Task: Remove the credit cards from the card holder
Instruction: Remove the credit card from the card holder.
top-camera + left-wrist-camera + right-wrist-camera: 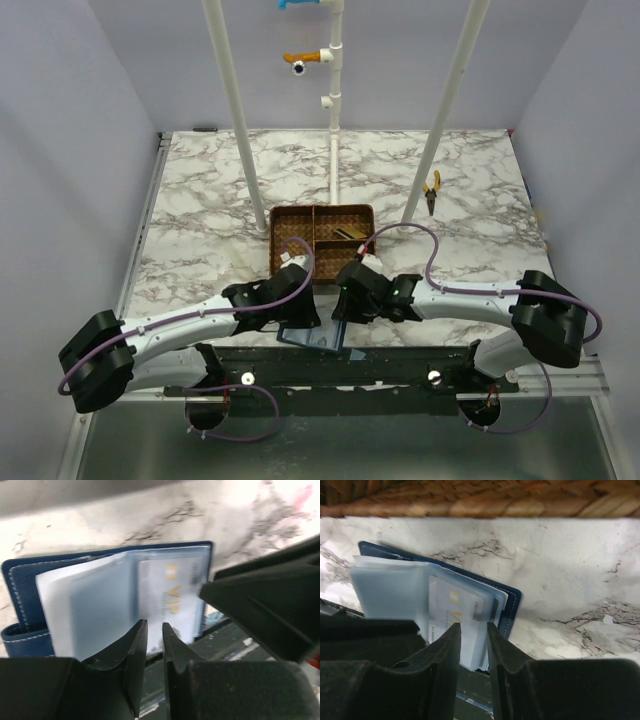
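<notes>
The navy card holder [305,337] lies open at the table's near edge, overhanging the dark rail. In the left wrist view the card holder [20,580] shows clear plastic sleeves and a pale credit card [172,597] with gold lettering inside one. The holder [512,597] and the card [455,612] also show in the right wrist view. My left gripper [154,625] hovers over the sleeves' near edge, jaws almost together with nothing between them. My right gripper [473,626] is just above the carded sleeve, jaws a narrow gap apart. Both grippers meet over the holder, the left [305,315] and the right [340,310].
A brown wicker divided tray [322,212] stands just behind the holder, with dark and gold cards [350,234] in its right compartment. Yellow-handled pliers [432,190] lie at the back right. White poles rise from the table's middle. The tray's rim [470,500] is close ahead.
</notes>
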You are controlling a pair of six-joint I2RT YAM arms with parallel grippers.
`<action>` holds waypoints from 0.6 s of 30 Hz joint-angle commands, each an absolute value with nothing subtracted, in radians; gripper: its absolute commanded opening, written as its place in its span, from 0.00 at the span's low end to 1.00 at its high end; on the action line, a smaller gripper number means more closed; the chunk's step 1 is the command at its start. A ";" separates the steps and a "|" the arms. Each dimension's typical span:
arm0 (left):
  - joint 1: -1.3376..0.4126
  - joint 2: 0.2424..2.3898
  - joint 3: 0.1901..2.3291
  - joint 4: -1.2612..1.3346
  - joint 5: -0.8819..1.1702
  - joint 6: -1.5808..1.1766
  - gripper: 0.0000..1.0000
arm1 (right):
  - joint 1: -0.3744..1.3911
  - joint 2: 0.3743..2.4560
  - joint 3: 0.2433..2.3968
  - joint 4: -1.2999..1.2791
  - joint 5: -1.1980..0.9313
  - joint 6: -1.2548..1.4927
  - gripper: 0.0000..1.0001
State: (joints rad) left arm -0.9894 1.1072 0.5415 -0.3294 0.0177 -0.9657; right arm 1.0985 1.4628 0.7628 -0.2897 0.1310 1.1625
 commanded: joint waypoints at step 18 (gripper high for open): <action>-0.923 1.210 0.381 -0.065 0.199 -0.976 0.25 | 1.112 1.561 0.793 -0.309 0.112 1.111 0.22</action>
State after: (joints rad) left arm -0.9279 1.1728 0.4271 -0.1608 0.1196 -0.9497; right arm 1.1015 1.5272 0.7631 -0.2863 0.1017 1.1248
